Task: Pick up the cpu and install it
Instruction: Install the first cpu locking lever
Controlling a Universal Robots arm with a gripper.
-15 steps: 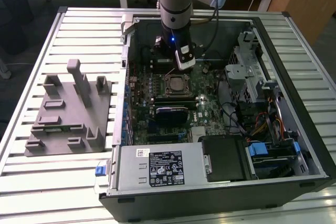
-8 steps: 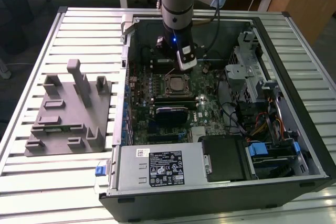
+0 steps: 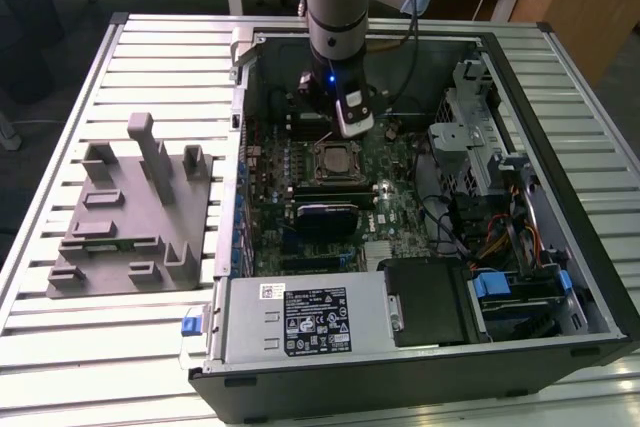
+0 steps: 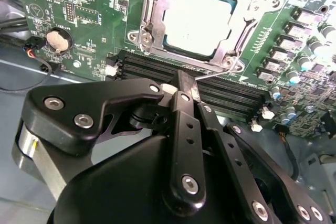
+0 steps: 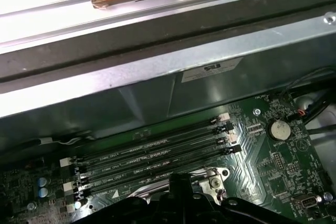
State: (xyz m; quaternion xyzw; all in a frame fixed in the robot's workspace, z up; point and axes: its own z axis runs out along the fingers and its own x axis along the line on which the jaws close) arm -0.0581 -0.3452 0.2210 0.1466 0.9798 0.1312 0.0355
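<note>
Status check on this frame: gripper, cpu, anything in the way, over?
Gripper shut on the end of the socket's metal lever, beside the socket frame. Cpu lying inside that frame. Nothing on top of it.

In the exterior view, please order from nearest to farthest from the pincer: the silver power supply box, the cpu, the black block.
1. The cpu, in its socket right by the pincer.
2. The black block, farther along the board.
3. The silver power supply box, along the case's front wall.

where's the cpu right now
In the second wrist view the cpu sits in the socket, beside the memory slots, just ahead of the claw; mid-case in the exterior view.
</note>
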